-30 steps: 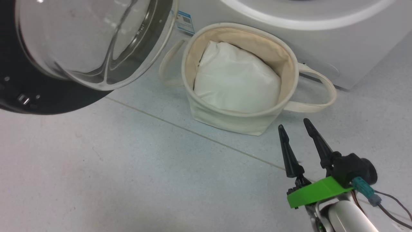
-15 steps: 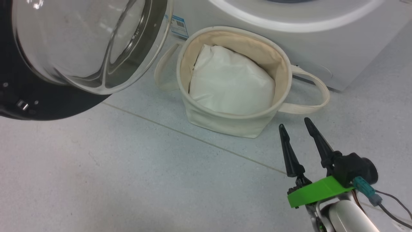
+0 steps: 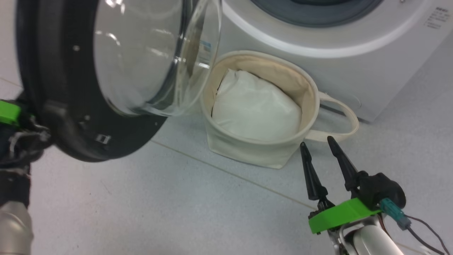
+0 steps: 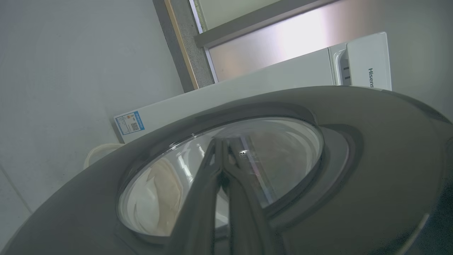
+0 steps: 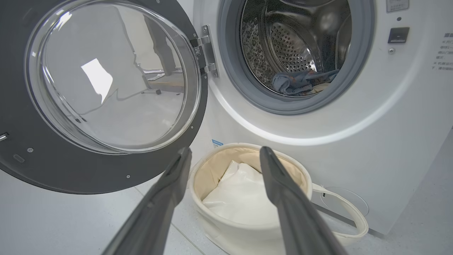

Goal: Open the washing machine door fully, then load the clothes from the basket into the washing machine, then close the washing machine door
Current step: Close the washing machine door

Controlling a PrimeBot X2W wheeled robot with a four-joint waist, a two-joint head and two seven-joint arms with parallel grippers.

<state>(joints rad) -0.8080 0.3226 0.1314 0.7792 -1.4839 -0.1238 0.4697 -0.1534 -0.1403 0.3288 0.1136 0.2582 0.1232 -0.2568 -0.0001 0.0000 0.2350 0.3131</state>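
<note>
The washing machine door (image 3: 70, 117) stands ajar at the left, its black rim and clear dome (image 5: 109, 78) turned toward the basket. My left gripper (image 4: 222, 141) is shut with nothing in it, and its fingers lie against the door's outer face (image 4: 354, 198). My left arm (image 3: 14, 159) shows behind the rim. The cream basket (image 3: 247, 156) stands before the washing machine (image 3: 354, 71) and holds white padding (image 3: 254, 109). Blue clothes (image 5: 300, 79) lie in the steel drum. My right gripper (image 3: 316, 142) hangs open just right of the basket, pointing at it (image 5: 224, 149).
Grey floor tiles with a grout line (image 3: 219, 170) spread in front of the washer. The basket's loop handle (image 3: 345, 115) sticks out from its rim close to my right fingertips. The door hinge (image 5: 207, 51) is on the washer's left. A blue-and-white label (image 4: 129, 123) sits low on its front.
The head camera has tilted up. The door has swung right toward the basket, its dome now overlapping the basket's left rim, and my left arm has come into view behind it. The right gripper holds still.
</note>
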